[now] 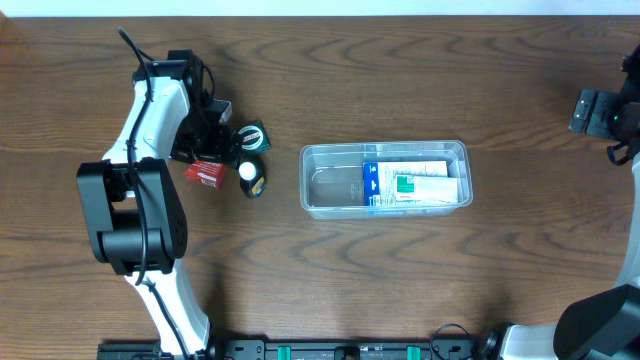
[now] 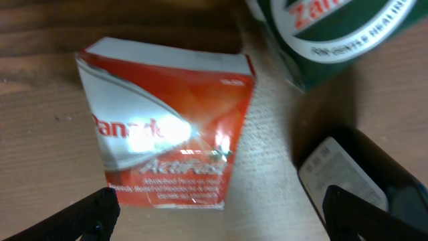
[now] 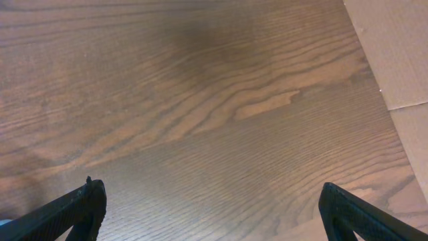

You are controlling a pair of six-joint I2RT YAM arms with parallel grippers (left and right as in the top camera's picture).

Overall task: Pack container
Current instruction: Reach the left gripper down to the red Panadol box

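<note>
- Left arm [image 1: 165, 105]: smooth white rounded shells between bulky matte black joint housings [image 1: 130, 210] (the largest is a squared block).
- Cable [image 1: 135, 55]: thin, black, laid along the left arm's white shells, its end poking past the top.
- Left fingers [image 2: 73, 217]: black, wedge-shaped, matte, at the wrist view's lower corners.
- Right arm [image 1: 632, 250]: a white shell at the overhead view's edge, a dark grey rounded housing [image 1: 600, 320] below it, a black bracket [image 1: 597, 110] above.
- Right fingers [image 3: 73, 207]: black, tapered, with slightly rough edges.
- Base rail [image 1: 330, 350]: black, dotted with small green clips [image 1: 283, 351].
- Screws and markings: too small to make out.
</note>
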